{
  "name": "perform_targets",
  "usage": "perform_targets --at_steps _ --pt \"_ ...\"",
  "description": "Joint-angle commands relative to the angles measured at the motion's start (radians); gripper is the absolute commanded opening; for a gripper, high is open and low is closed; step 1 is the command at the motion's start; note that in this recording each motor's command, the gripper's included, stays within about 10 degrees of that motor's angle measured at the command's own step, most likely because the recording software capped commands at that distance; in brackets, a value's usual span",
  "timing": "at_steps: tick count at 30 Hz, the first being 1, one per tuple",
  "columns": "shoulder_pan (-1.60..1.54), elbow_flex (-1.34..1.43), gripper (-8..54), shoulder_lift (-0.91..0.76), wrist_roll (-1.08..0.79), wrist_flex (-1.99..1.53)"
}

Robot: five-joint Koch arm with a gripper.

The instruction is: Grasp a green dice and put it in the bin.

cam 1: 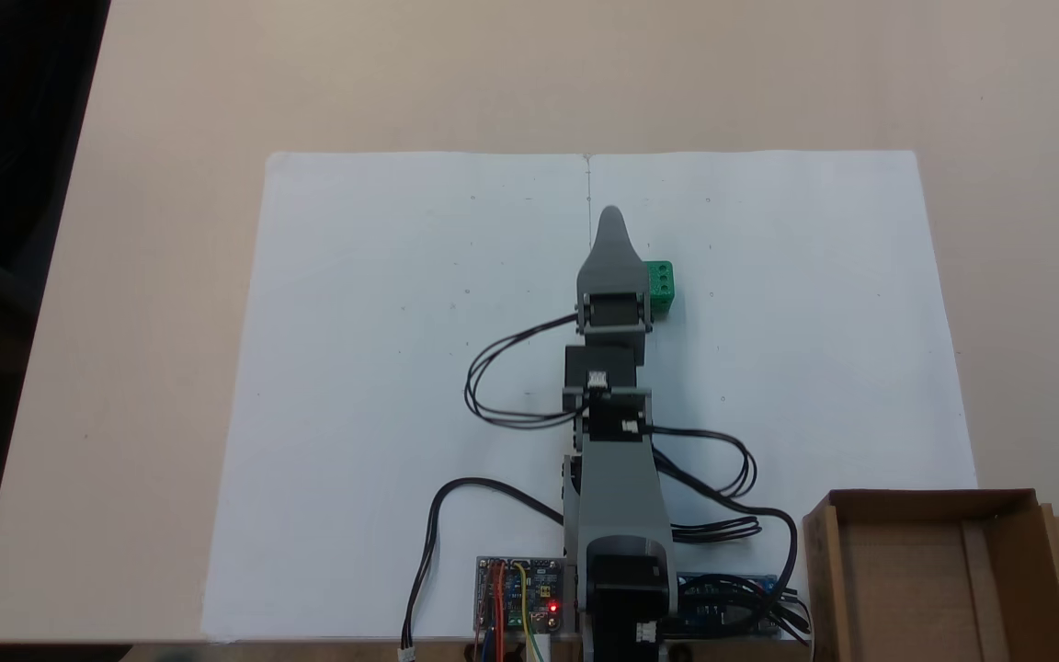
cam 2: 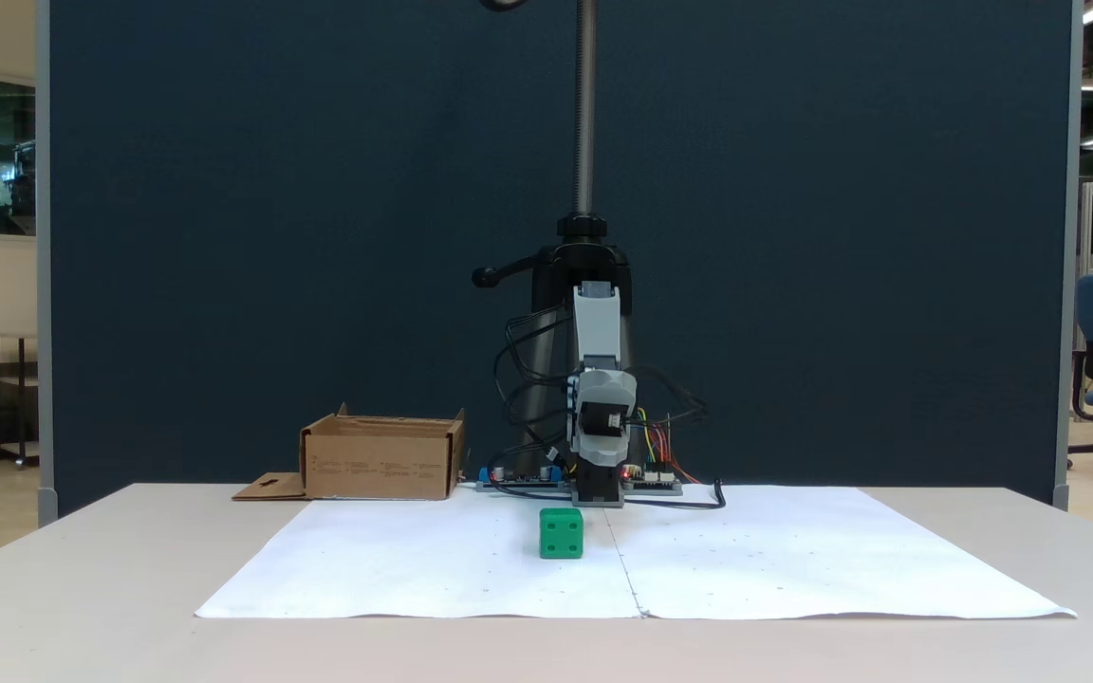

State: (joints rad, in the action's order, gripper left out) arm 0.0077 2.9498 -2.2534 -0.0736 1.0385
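1. Sitting on the white paper [cam 1: 401,368], the green dice [cam 1: 661,287] lies just right of the gripper [cam 1: 611,221] in a fixed view.
2. The jaws are slightly parted.
3. The bin [cam 1: 943,570] stands well apart, beside the arm's base.

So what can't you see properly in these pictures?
- Gripper: in a fixed view from above, one tip shows, so the gap between the jaws is unclear.
- Green dice: from above, the arm covers part of it.
- Bin: the picture's bottom edge cuts it off; from the front, its walls hide the inside.
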Motion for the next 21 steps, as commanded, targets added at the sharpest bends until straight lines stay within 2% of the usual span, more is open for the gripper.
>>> perform_targets --at_steps 1,7,10,21 --pt "0.015 -0.095 38.9 -0.115 -0.048 -0.114" --pt "0.026 -0.268 39.4 -0.114 -0.048 -0.484" --pt "0.043 -0.370 41.8 -0.114 -0.048 -0.691" --pt "0.078 -0.736 42.5 -0.097 -0.048 -1.365"
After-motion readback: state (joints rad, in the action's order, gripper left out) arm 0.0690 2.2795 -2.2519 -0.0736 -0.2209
